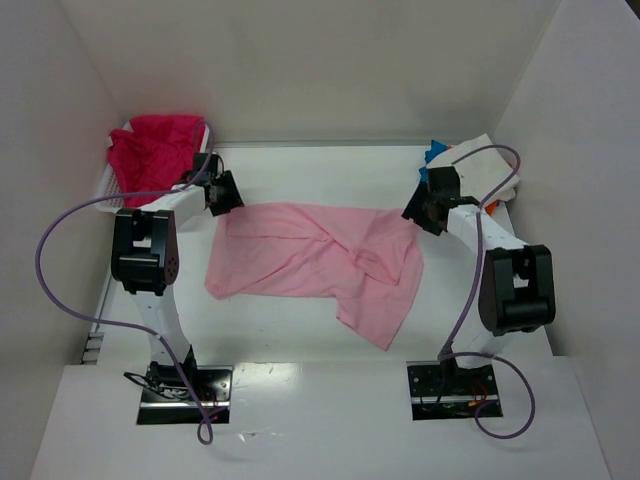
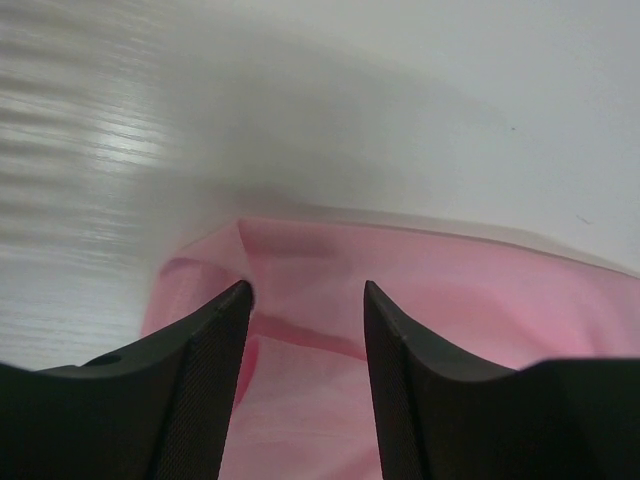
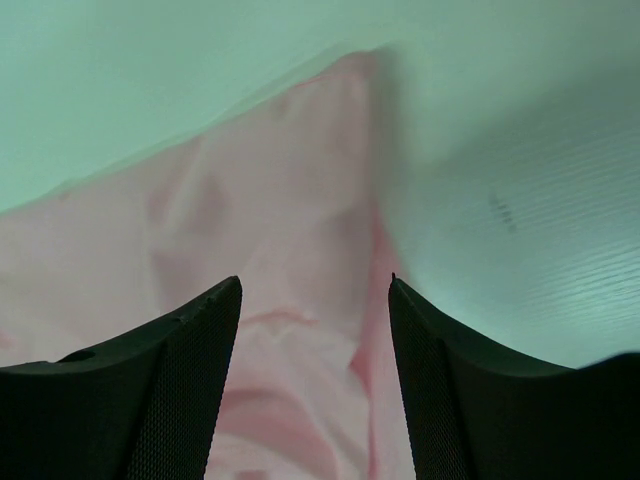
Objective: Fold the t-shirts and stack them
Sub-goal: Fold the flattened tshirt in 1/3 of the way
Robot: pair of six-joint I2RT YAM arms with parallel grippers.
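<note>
White desk [image 1: 270, 335] is carrying the soft light pink cotton t-shirt [image 1: 315, 260], lying rumpled at its middle, long axis running left to right, its neck end impossible to tell. You are hovering the left tool [image 2: 307, 290] over its far left corner and the right tool [image 3: 315, 282] over its far right corner, both spread, pinching nothing

Top view is bright and even, with soft light from overhead, so the arms [image 1: 145, 250] only throw faint shadows. There's also a shiny glare patch on the table [image 1: 275, 372] near its front edge. Left wrist shot is softer: streaky blur and glare across the table at left, and a grey shadow just past the pink t-shirt [image 2: 460, 300]. Right wrist one has a greenish tint and the cloth is mushy, but the right claw [image 3: 315, 285] is sharp enough to show its mesh.
</note>
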